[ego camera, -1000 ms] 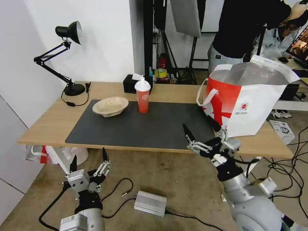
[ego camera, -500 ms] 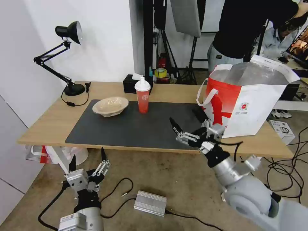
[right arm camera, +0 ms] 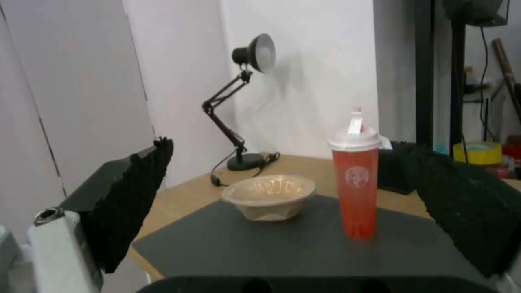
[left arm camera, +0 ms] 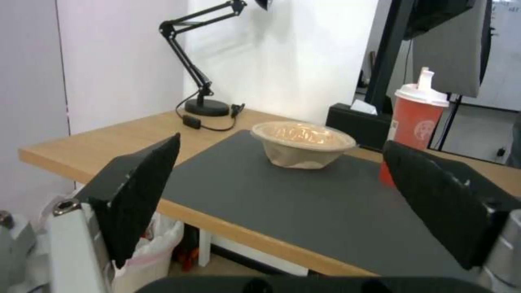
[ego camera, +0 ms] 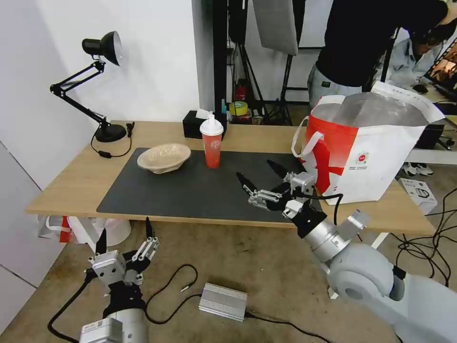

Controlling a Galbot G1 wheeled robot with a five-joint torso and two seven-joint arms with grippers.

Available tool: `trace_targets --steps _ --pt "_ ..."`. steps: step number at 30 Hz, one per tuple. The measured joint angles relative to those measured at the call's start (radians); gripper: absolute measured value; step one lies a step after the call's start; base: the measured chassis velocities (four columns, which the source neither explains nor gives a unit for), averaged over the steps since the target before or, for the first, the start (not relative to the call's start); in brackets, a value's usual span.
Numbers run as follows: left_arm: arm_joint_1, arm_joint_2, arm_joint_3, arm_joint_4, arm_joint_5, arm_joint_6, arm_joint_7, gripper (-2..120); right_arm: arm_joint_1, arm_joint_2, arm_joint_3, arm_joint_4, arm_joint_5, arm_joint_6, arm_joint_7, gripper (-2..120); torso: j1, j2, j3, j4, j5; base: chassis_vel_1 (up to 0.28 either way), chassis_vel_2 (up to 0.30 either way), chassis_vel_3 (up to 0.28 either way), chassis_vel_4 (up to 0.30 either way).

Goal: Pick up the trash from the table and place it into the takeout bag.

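Observation:
On the table's [ego camera: 71, 183] dark mat stand a red drink cup [ego camera: 212, 143] with a white dome lid and, left of it, a shallow beige pulp bowl [ego camera: 163, 157]. The takeout bag [ego camera: 369, 147] stands open at the right end of the table, its foil lining showing. My right gripper [ego camera: 257, 172] is open and empty above the mat's front right part, pointing toward the cup. The right wrist view has the cup [right arm camera: 355, 183] and bowl [right arm camera: 270, 196] between its fingers, well ahead. My left gripper [ego camera: 124, 232] is held open in front of the table's front edge.
A black desk lamp [ego camera: 95, 81] stands at the table's back left, a black tissue box [ego camera: 196, 125] behind the cup. A thin white-and-red plastic bag [ego camera: 62, 227] hangs under the table's left end. Cables and a silver box [ego camera: 223, 301] lie on the floor. People stand behind the bag.
My right gripper has moved to the left, from the table's front edge by the takeout bag to over the mat. The left gripper has barely moved.

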Motion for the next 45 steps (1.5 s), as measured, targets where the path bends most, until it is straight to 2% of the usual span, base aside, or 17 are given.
trace_targets --steps 12,22,39,45 --pt "-0.017 0.021 0.02 0.006 -0.007 0.001 0.018 100 0.04 -0.005 -0.002 -0.047 0.046 -0.049 -0.002 100 0.0 0.0 0.0 -0.0001 0.0 0.0 0.0 0.0 0.0" --pt "-0.019 0.007 0.029 0.01 0.0 0.002 0.025 100 0.123 0.026 -0.054 -0.094 0.059 -0.128 0.014 100 0.0 0.0 0.0 0.0 0.0 0.0 0.0 0.0 0.0" --pt "-0.021 -0.006 0.033 0.015 0.009 0.001 0.025 100 0.345 0.071 -0.162 -0.207 0.122 -0.191 0.092 100 0.0 0.0 0.0 0.0001 0.0 0.0 0.0 0.0 0.0" --pt "-0.021 -0.006 0.032 0.015 0.009 0.001 0.025 100 0.378 0.084 -0.177 -0.229 0.14 -0.201 0.108 100 0.0 0.0 0.0 0.0 0.0 0.0 0.0 0.0 0.0"
